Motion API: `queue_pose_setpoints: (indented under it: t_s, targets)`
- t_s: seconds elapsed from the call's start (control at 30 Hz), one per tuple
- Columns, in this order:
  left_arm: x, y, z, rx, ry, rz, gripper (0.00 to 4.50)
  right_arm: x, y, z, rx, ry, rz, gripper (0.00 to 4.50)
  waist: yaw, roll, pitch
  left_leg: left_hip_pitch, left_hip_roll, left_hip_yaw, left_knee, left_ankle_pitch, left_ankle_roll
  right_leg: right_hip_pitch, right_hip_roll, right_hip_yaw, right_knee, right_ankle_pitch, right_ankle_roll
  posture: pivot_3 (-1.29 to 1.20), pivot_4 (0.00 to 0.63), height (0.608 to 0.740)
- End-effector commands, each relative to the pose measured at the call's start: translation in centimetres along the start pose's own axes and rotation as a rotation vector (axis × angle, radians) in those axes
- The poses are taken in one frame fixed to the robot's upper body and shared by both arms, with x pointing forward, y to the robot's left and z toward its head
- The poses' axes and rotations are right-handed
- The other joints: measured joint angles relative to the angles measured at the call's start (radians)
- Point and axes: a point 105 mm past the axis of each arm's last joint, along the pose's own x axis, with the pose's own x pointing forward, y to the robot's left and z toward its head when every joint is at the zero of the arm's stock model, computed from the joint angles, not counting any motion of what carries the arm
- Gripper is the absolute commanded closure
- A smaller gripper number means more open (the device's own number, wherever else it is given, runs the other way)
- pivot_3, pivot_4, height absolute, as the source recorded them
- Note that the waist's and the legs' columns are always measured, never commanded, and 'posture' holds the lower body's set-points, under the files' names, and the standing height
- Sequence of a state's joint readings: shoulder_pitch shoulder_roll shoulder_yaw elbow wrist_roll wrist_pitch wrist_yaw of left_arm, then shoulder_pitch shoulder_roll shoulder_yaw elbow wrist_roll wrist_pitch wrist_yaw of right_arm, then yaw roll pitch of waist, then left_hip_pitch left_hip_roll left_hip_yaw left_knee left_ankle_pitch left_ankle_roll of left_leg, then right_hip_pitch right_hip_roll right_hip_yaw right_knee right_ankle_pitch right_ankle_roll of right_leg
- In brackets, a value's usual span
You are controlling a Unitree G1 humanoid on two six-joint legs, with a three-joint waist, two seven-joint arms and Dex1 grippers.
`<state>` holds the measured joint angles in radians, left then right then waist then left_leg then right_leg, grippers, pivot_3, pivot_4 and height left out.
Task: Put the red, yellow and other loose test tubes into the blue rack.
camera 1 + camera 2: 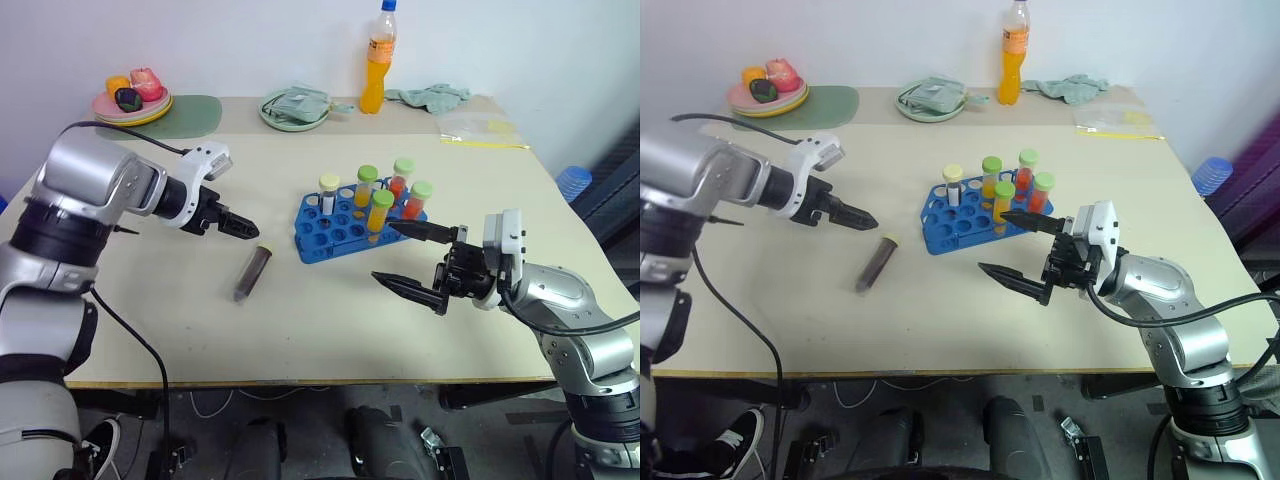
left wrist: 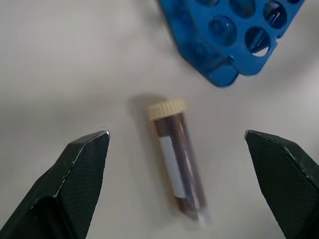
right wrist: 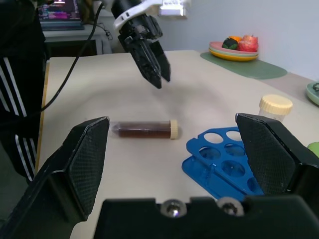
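Note:
The blue rack (image 1: 345, 228) stands mid-table and holds several capped tubes: yellow and orange liquid (image 1: 380, 211), red liquid (image 1: 401, 176), and a cream-capped one (image 1: 328, 192). One loose tube (image 1: 251, 271) with dark brown contents and a cream cap lies flat on the table left of the rack. My left gripper (image 1: 252, 229) is still well above the table on its way to that tube (image 2: 177, 159), pointing down at it, open, with the tube between the lines of its fingers. My right gripper (image 1: 382, 252) is open and empty, held level in front of the rack's right end and pointing toward the loose tube (image 3: 144, 129).
Along the back edge stand a plate of fruit (image 1: 132, 100) on a green mat (image 1: 196, 113), a green plate with a cloth (image 1: 294, 108), an orange drink bottle (image 1: 377, 60), a crumpled cloth (image 1: 430, 96) and a plastic bag (image 1: 476, 128).

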<state>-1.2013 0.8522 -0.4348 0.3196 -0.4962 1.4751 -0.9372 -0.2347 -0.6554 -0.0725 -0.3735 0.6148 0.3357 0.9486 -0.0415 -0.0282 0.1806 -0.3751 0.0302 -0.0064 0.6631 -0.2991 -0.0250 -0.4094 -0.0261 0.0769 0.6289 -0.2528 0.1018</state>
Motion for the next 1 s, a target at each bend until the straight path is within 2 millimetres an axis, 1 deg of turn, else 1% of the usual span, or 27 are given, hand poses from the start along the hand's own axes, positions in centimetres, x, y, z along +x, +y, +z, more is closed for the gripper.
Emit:
queue_pose_setpoints:
  t_s: [0.03,0.1,0.17,0.3,0.43,0.53,0.63,0.73,0.87,1.0]
  targets:
    - [-0.4,-0.2,0.0,-0.104,0.088,-0.023,0.00,0.2,0.2,0.9,-0.034,-0.022,0.009,0.02,0.000,0.000,0.000,0.000,0.000,0.000,0.000,0.000,0.000,0.000,0.000,0.000,0.000,0.000,0.000,0.00,0.150,0.740]
    - [-0.1,-0.4,-0.4,-0.111,0.139,-0.041,0.00,0.4,0.3,0.9,-0.034,-0.024,0.010,0.02,0.000,0.000,0.000,0.000,0.000,0.000,0.000,0.000,0.000,0.000,0.000,0.000,0.000,0.000,0.000,0.00,0.150,0.740]
    - [0.5,-0.1,-0.9,-0.075,0.183,-0.044,0.00,0.5,0.4,0.9,-0.029,-0.023,0.012,0.02,-0.001,0.000,0.000,0.000,0.000,0.000,0.000,0.000,0.000,0.000,0.000,0.000,0.000,0.000,0.000,0.00,0.150,0.740]
    - [1.3,0.0,-1.0,-0.087,0.248,-0.071,0.00,0.6,0.3,0.7,-0.028,-0.020,0.001,0.02,0.000,0.000,0.000,0.000,0.000,0.000,0.000,0.000,0.000,-0.001,0.000,0.000,0.000,0.000,0.000,0.00,0.150,0.740]
    - [2.2,0.4,-1.6,-0.028,0.310,-0.077,0.00,0.5,0.3,0.7,-0.028,-0.017,-0.003,0.02,0.001,0.000,0.000,-0.001,0.000,0.000,0.000,0.000,0.000,-0.001,0.000,0.000,0.000,0.000,0.000,0.00,0.150,0.740]
    - [3.0,-0.4,-2.0,-0.028,0.353,-0.115,0.00,0.5,0.3,0.6,-0.029,-0.016,-0.010,0.02,0.002,0.000,0.000,-0.001,0.000,0.000,0.000,0.000,0.000,-0.001,0.000,0.000,0.000,0.000,0.000,0.00,0.150,0.740]
    - [3.3,-0.4,-2.0,-0.029,0.365,-0.107,0.00,0.5,0.3,0.6,-0.027,-0.016,-0.012,0.02,0.002,0.000,0.000,-0.002,0.000,0.000,0.000,0.000,0.000,-0.001,0.000,0.000,0.000,0.000,0.000,0.00,0.150,0.740]
    - [4.0,0.0,-2.1,-0.008,0.364,-0.074,0.00,0.5,0.3,0.5,-0.028,-0.015,-0.020,0.02,0.001,0.000,0.000,-0.002,0.000,0.000,0.000,0.000,0.000,-0.001,0.000,0.000,0.000,0.000,0.000,0.00,0.150,0.740]
    - [4.8,-0.3,-2.8,0.034,0.387,-0.074,0.00,0.6,0.3,0.4,-0.033,-0.017,-0.026,0.02,-0.001,0.000,0.000,-0.001,0.000,0.000,0.000,0.000,0.000,-0.001,0.000,0.000,0.000,0.000,0.000,0.00,0.150,0.740]
    - [5.7,-0.4,-3.4,0.028,0.375,-0.048,0.00,0.7,0.3,0.5,-0.034,-0.022,-0.024,0.02,0.001,0.000,0.000,-0.001,0.000,0.000,0.000,0.000,0.000,-0.001,0.000,0.000,0.001,0.000,0.001,0.00,0.150,0.740]
